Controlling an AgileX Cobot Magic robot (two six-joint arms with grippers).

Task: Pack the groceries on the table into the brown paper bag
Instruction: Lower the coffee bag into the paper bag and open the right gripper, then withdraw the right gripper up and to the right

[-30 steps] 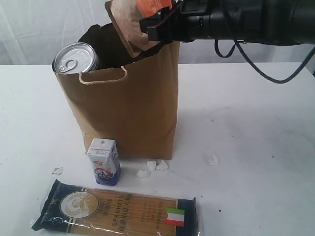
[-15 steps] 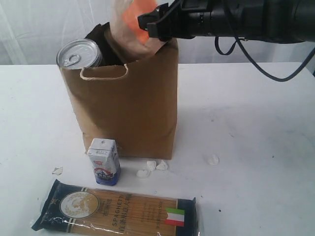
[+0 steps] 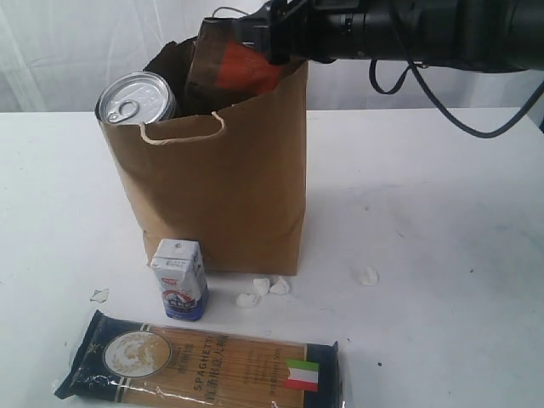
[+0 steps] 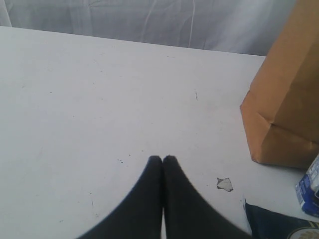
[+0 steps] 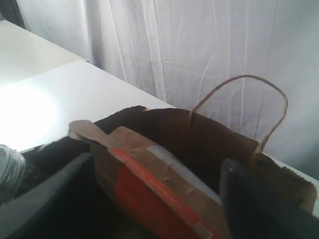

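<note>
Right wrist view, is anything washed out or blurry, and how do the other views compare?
Right wrist view: glare blows out the table, the right gripper's fingers are soft, the pouch fairly sharp. Left wrist view: even light, the left gripper slightly blurred. Exterior view: sharp, faint shadow beside the bag.

Orange-labelled pouch [image 5: 149,186] tilts inside the brown bag [image 5: 202,144].

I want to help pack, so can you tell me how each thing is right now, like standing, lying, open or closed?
brown paper bag: standing upright, top open.
orange-labelled pouch: tilted, partly inside the bag's mouth.
silver-lidded jar: in the bag, lid sealed, top poking out.
carton: upright on the table, closed.
spaghetti pack: lying flat, sealed.
left end effector: shut, empty.
right end effector: open, over the bag.
</note>
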